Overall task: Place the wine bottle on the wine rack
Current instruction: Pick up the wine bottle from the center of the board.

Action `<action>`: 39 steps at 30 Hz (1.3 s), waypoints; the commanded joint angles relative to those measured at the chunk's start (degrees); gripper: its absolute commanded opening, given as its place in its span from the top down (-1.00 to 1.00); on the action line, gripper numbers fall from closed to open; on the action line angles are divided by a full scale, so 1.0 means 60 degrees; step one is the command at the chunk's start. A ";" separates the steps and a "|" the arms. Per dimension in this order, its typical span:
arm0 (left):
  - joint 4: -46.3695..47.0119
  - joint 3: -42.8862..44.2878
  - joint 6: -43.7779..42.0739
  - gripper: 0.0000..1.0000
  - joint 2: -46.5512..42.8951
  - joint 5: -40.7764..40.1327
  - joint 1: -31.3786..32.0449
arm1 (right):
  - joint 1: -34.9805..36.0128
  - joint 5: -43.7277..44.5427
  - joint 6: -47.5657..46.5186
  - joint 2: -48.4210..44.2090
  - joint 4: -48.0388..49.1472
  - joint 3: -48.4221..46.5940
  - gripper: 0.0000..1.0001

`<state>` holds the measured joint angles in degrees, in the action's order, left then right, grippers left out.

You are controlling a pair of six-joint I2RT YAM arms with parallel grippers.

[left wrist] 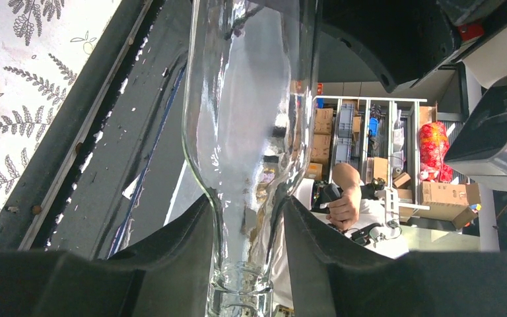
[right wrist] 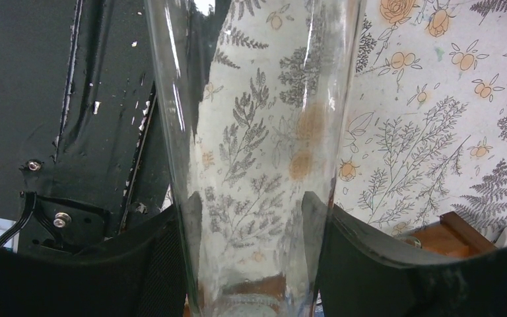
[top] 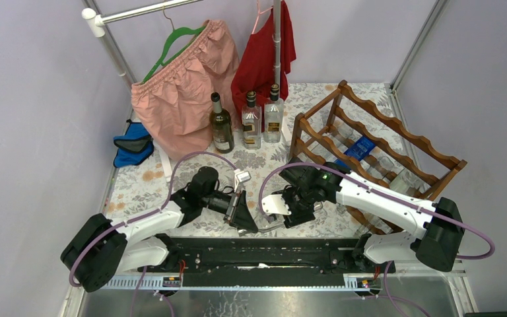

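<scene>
Seemingly handover: left pincer [left wrist: 247, 206] grasps bottle [left wrist: 251, 125] neck, right pincer [right wrist: 247, 206] its body; one must release, then reach rack [top: 383, 142] at 3 o'clock

Nothing here can actually be read. The dark bottle [top: 222, 125] at the back carries a pale label [top: 223, 140], but its print is too small to make out. The two clear bottles [top: 251, 122] beside it each bear a gold-and-dark label [top: 251, 129], and these are just as illegible. A bottle lying in the rack [top: 298, 135] shows a blue label [top: 360, 148] whose lettering is blurred. In the left wrist view, the cardboard boxes [left wrist: 443, 200] far off are too small for any print to be told.
</scene>
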<state>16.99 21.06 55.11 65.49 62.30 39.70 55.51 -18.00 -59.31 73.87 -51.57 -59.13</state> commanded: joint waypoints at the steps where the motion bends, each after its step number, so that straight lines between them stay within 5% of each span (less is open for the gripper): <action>1: 0.0053 0.0019 -0.0180 0.09 -0.0278 -0.0241 0.0022 | 0.0083 -0.0069 0.0235 -0.0233 0.0215 -0.0222 1.00; 19: -0.0034 -0.0038 -0.0178 0.08 -0.0396 -0.0923 0.0018 | 0.0073 -0.0084 0.0889 -0.0036 0.0187 -0.0444 1.00; 25: 0.0007 -0.0071 -0.0166 0.36 -0.0414 -0.0925 0.0019 | 0.0089 -0.0130 0.0920 -0.0050 0.0161 -0.0435 1.00; 28: 0.0173 -0.0107 -0.0128 0.95 -0.0391 -0.0829 0.0019 | 0.0089 -0.0230 0.0942 -0.0025 0.0147 -0.0477 1.00; 29: 0.0220 -0.0122 -0.0119 1.00 -0.0395 -0.0803 0.0019 | 0.0085 -0.0268 0.0956 -0.0003 0.0136 -0.0509 0.99; 36: 0.1329 -0.0419 0.0433 0.96 -0.0541 -0.0587 0.0015 | 0.0068 -0.0494 0.1188 0.0236 -0.0070 -0.0865 0.75; 39: 0.1837 -0.0555 0.0667 0.45 -0.0476 -0.0385 0.0018 | 0.0080 -0.0585 0.1213 0.0282 -0.0142 -0.0940 0.82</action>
<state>20.32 19.03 56.73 62.92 59.55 39.70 55.51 -17.74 -55.00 75.53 -53.91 -60.69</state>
